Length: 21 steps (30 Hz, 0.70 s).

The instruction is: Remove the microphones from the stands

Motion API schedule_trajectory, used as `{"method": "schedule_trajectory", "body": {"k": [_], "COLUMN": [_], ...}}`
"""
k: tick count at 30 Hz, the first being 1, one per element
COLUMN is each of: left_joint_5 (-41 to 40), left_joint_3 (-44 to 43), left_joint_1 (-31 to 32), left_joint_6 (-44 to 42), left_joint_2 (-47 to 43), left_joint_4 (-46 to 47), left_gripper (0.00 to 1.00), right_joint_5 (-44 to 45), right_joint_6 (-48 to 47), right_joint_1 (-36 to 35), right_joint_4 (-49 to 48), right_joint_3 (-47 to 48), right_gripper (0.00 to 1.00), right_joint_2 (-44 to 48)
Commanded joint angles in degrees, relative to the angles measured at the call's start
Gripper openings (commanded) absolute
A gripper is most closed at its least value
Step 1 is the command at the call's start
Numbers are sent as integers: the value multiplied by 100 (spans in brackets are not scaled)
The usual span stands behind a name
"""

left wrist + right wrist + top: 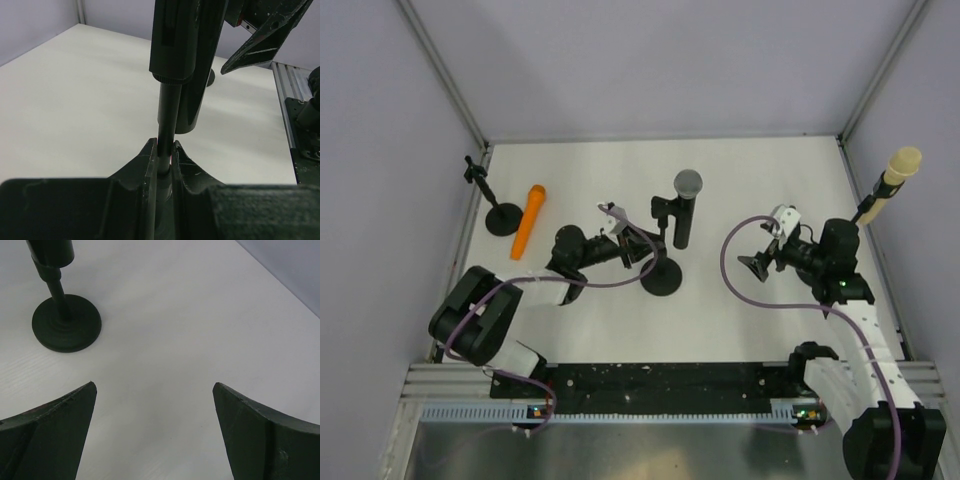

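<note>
Left gripper (165, 152) in tight pinch, right gripper (154, 390) wide-jawed (both arms outstretched)

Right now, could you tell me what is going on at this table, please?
The left gripper is shut on the thin pole of the middle stand. The black microphone has not yet been taken out of that stand. The right gripper is open and empty, off to the right of the stand and touching nothing. An orange microphone lies on the table to the left, not being handled.
</note>
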State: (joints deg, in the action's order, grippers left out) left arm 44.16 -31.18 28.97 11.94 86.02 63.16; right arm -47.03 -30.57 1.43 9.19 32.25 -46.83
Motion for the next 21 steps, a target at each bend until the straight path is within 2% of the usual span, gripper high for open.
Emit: {"method": "schedule_trajectory", "body": {"k": [1, 6, 11, 17, 18, 21], "left_joint_5": [-522, -505, -505, -532, -505, -269], "left_joint_3": [358, 411, 411, 472, 472, 481], "left_joint_1": [73, 91, 91, 30, -14, -277], "left_joint_6": [132, 221, 194, 97, 132, 299], "left_joint_2": [-138, 55, 56, -137, -181, -339], "left_joint_4": [1611, 1788, 1709, 1525, 1498, 1463], "left_gripper": [0, 0, 38, 93, 98, 99], "right_joint_5": [-324, -430, -474, -650, -676, -913], "right_joint_6": [95, 130, 86, 95, 95, 138], "right_joint_1": [77, 85, 85, 77, 85, 85], "right_joint_4": [-233, -234, -216, -163, -120, 38], "right_joint_3": [-43, -52, -96, -44, 9, 272], "right_gripper": [99, 99, 99, 99, 99, 99], "right_joint_2": [200, 218, 306, 402, 437, 525]}}
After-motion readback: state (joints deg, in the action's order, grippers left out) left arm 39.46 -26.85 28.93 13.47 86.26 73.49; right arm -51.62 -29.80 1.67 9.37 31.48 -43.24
